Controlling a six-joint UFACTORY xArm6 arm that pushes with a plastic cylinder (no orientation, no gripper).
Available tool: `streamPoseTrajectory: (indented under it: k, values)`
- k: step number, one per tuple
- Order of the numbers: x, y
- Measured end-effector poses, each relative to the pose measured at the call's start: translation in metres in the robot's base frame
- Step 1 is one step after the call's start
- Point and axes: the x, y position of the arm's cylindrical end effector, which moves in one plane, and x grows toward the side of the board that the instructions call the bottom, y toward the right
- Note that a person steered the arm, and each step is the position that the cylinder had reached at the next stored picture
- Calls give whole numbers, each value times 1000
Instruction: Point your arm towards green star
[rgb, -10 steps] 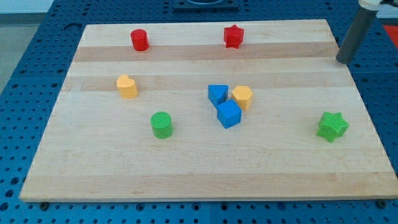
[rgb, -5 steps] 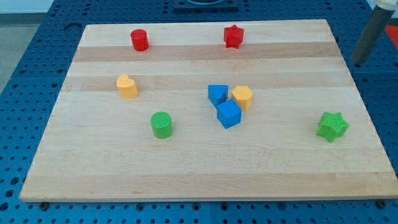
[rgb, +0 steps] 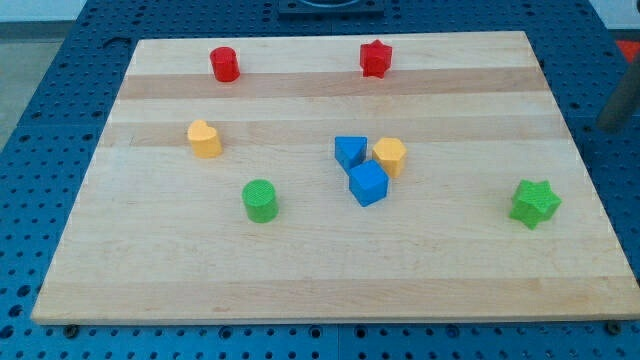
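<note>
The green star (rgb: 534, 203) lies near the wooden board's right edge, in the lower right of the view. My rod shows only as a blurred grey shape at the view's right edge, off the board over the blue perforated table. My tip (rgb: 608, 126) is above and to the right of the green star, well apart from it and touching no block.
On the wooden board (rgb: 320, 280) lie a red cylinder (rgb: 224, 64), a red star (rgb: 375, 58), a yellow heart (rgb: 204, 138), a green cylinder (rgb: 260, 200), a blue triangle (rgb: 349, 151), a blue cube (rgb: 368, 184) and a yellow hexagon (rgb: 390, 156).
My rod has moved to the right and slightly down, from the board's upper right corner out toward the view's right edge. No block has moved.
</note>
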Motion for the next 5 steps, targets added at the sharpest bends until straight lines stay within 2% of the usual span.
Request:
streamPoseTrajectory:
  k: [1,4,5]
  values:
    - [21,0]
    - [33,-1]
    - [48,-1]
